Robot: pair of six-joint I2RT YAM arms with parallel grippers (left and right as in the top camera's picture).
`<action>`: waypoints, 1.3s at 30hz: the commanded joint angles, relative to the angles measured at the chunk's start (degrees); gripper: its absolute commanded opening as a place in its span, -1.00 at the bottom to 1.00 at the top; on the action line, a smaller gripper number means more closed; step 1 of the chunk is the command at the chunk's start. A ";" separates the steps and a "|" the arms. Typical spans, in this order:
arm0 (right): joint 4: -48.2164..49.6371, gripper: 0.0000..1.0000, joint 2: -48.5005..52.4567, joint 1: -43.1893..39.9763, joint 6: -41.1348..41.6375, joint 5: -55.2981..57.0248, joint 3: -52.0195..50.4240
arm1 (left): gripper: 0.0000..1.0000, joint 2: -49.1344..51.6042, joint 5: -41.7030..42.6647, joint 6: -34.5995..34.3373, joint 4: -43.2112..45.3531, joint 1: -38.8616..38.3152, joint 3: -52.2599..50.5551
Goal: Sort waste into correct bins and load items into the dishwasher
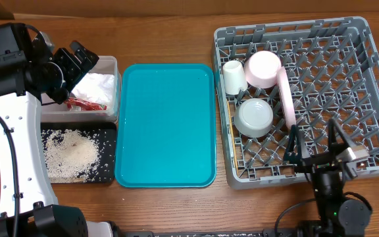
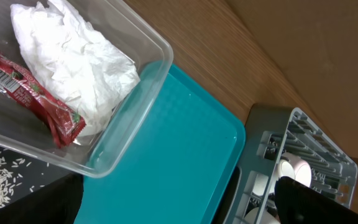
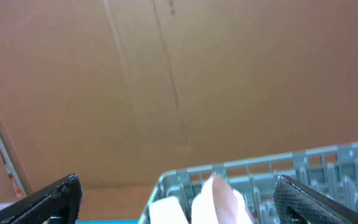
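Observation:
The clear tub holds the crumpled white napkin and the red wrapper. My left gripper hangs open and empty over the tub. In the left wrist view the napkin and wrapper lie inside the tub, with my fingers spread wide. Rice grains lie in the black tray. The grey dish rack holds the white cup, pink bowl, upright pink plate and grey-white bowl. My right gripper is open and empty over the rack's front part. No chopsticks show.
The teal serving tray lies bare between the bins and the rack; it also shows in the left wrist view. The right wrist view shows the rack wall, the plate edge and my open fingers before a brown cardboard wall.

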 commanded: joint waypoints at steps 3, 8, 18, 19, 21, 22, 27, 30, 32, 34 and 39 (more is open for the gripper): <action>0.26 1.00 -5.11 -0.31 0.81 -0.37 -6.08 | 1.00 -0.83 -0.22 -0.50 0.04 0.00 0.98; -4.61 1.00 -5.86 -0.31 0.31 -0.96 -6.51 | 1.00 -0.83 -0.22 -0.50 0.04 0.00 0.98; -15.17 1.00 -5.86 -0.31 -0.02 0.13 -6.51 | 1.00 -0.83 -0.22 -0.50 0.07 0.00 0.98; -15.17 1.00 -5.86 -0.31 -0.02 0.13 -6.51 | 1.00 -0.83 -0.22 -0.50 0.04 0.00 0.98; -15.15 1.00 -5.86 -0.31 -0.02 0.13 -6.51 | 1.00 -0.83 -0.22 -0.50 0.07 0.00 0.98; -15.17 1.00 -5.86 -0.31 -0.02 0.13 -6.51 | 1.00 -0.83 -0.22 -0.50 0.07 0.00 0.98; -15.15 1.00 -5.86 -0.31 -0.02 0.11 -6.51 | 1.00 -0.83 -0.22 -0.50 0.04 0.00 0.98; -15.17 1.00 -5.86 -0.31 -0.02 0.13 -6.51 | 1.00 -0.83 -0.22 -0.50 0.04 0.00 0.98; -15.15 1.00 -5.86 -0.31 -0.02 0.11 -6.51 | 1.00 -0.83 -0.22 -0.50 0.04 0.00 0.98; -15.17 1.00 -5.86 -0.31 -0.02 0.11 -6.51 | 1.00 -0.83 -0.22 -0.50 0.07 0.00 0.98; -15.17 1.00 -5.86 -0.31 -0.02 0.13 -6.51 | 1.00 -0.83 -0.22 -0.50 0.04 0.00 0.98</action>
